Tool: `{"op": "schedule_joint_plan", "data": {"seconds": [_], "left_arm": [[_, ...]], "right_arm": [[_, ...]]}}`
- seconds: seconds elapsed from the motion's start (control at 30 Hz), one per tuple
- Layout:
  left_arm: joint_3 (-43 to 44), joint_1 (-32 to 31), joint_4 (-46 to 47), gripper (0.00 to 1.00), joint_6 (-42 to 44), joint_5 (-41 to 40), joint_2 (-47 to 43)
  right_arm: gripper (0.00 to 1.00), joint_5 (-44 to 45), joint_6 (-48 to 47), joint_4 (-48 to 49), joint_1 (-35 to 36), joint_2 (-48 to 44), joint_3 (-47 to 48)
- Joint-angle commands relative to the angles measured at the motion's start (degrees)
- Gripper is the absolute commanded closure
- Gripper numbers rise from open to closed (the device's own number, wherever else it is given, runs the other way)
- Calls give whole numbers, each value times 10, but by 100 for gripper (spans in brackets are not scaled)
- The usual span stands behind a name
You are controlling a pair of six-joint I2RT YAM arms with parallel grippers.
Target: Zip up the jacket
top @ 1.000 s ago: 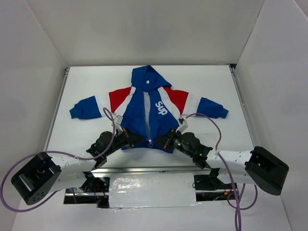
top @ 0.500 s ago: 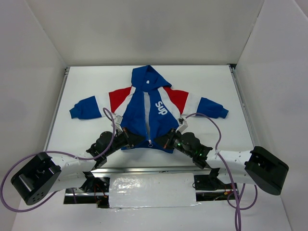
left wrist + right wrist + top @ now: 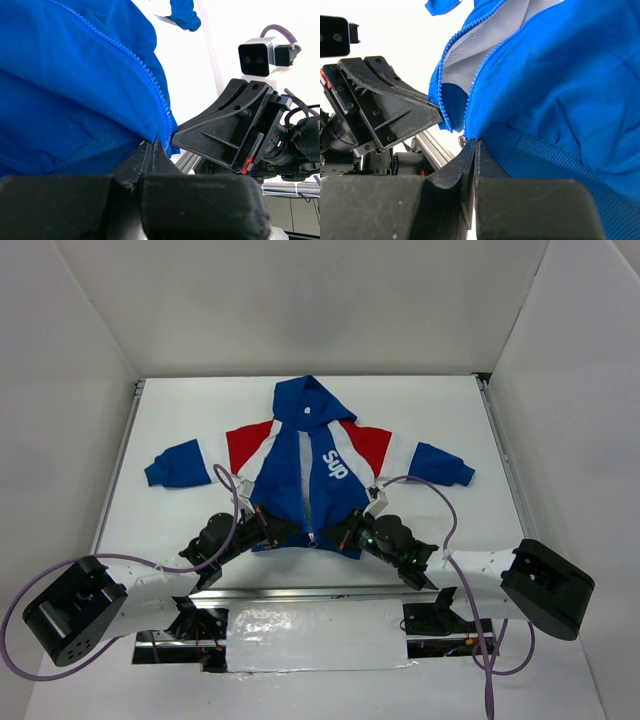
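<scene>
Top external view: small royal-blue hooded fabric jacket (image 3: 330, 465) with red and white shoulder panels and white "SUP" chest lettering is lying flat midway across the white tabletop (image 3: 200, 410). Hood is pointing at the far edge, sleeves are spreading toward the left and right edges, and the hem is facing the near edge. Front zipper (image 3: 309, 510) is sitting open, with a pale lining (image 3: 302, 465) strip showing down the middle. Left gripper (image 3: 268, 528) and right gripper (image 3: 348, 533) are sitting low at the hem, one on each side of the zipper's bottom end, near each other but apart.

Left wrist view: left jaws are pressing together on blue hem fabric just beside the zipper teeth.

Right wrist view: right jaws are pinching the ribbed blue hem band at the base of the other zipper half. White mesh is showing between the separated teeth rows. Small metal bit (image 3: 462, 140) is sitting just left of the fingertips; can't tell if it's the pull.
</scene>
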Motion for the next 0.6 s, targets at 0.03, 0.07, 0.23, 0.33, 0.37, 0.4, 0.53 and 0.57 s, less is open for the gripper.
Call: {"op": "schedule_joint_plan", "data": {"seconds": [0.03, 0.07, 0.23, 0.33, 0.37, 0.4, 0.53, 0.57], "left_arm": [[10, 1, 30, 100, 2, 3, -2], [10, 1, 31, 100, 1, 3, -1], [13, 1, 16, 100, 2, -7, -7], [18, 1, 1, 100, 1, -12, -13], [18, 1, -1, 100, -1, -15, -14], [18, 1, -1, 100, -2, -15, -14], [18, 1, 6, 100, -11, -14, -7], [18, 1, 7, 100, -12, -13, -7]], "right_arm": [[100, 4, -11, 43, -1, 5, 25], [100, 3, -12, 43, 0, 3, 26], [100, 5, -14, 43, -1, -4, 23], [100, 8, -10, 49, 0, -8, 17], [100, 8, -10, 52, -1, -8, 16], [100, 8, -10, 52, -1, -8, 16], [100, 2, -3, 68, -1, -1, 12], [100, 1, -3, 70, 0, 0, 11]]}}
